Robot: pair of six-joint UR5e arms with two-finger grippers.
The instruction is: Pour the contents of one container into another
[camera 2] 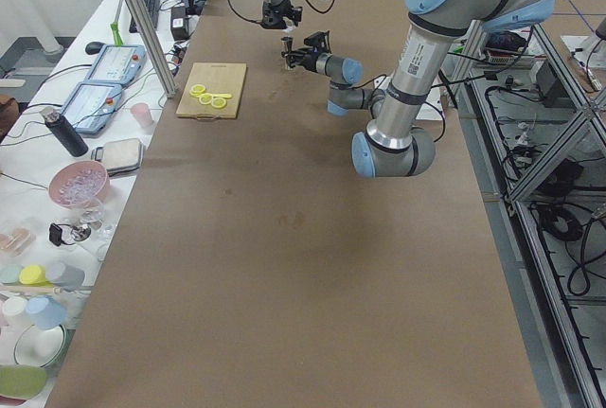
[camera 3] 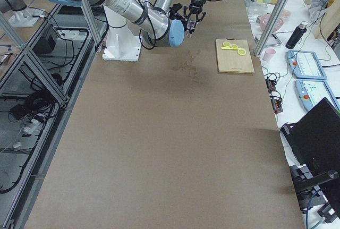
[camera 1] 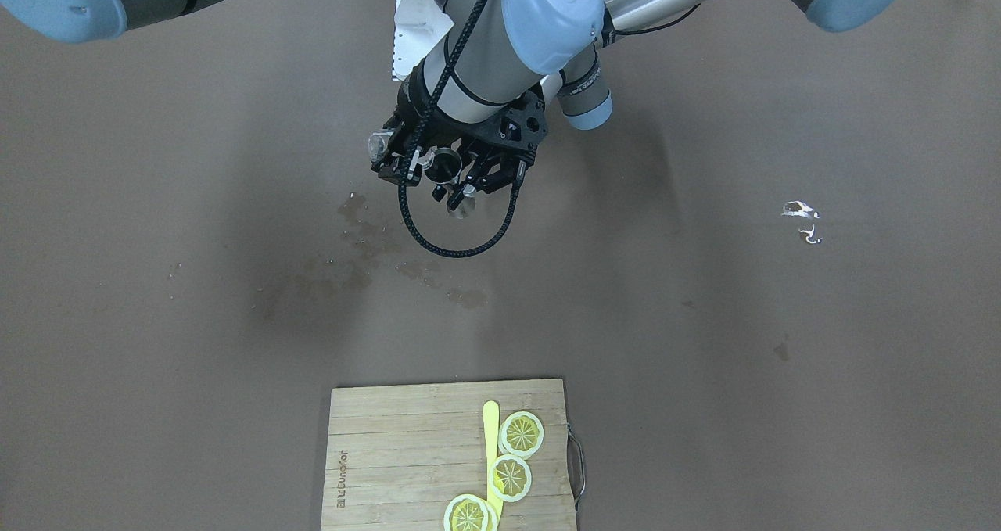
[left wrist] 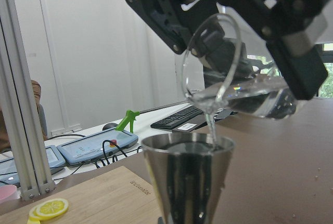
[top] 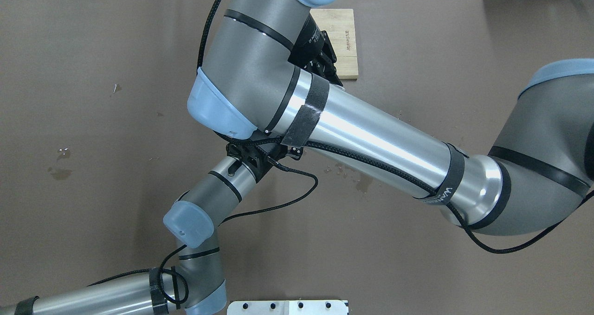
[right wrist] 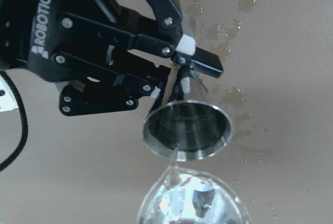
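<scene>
Left wrist-mounted view shows the pour under way: the right claw [left wrist: 244,52], clenched on the glass beaker [left wrist: 234,86], holds it tipped so a thin stream of water [left wrist: 212,125] falls just inside the rim of the steel measuring cup [left wrist: 187,177]. The left claw [right wrist: 181,74] is clamped on that cup's narrow base and holds it upright above the middle of the surface [right wrist: 296,37], well apart from the cutting board [camera 1: 391,453] at the operators' edge. Wet patches [camera 1: 367,242] suggest spills come easily here, so I would add tilt slowly, bring the lip nearer the cup's centre, and level out before it brims.
</scene>
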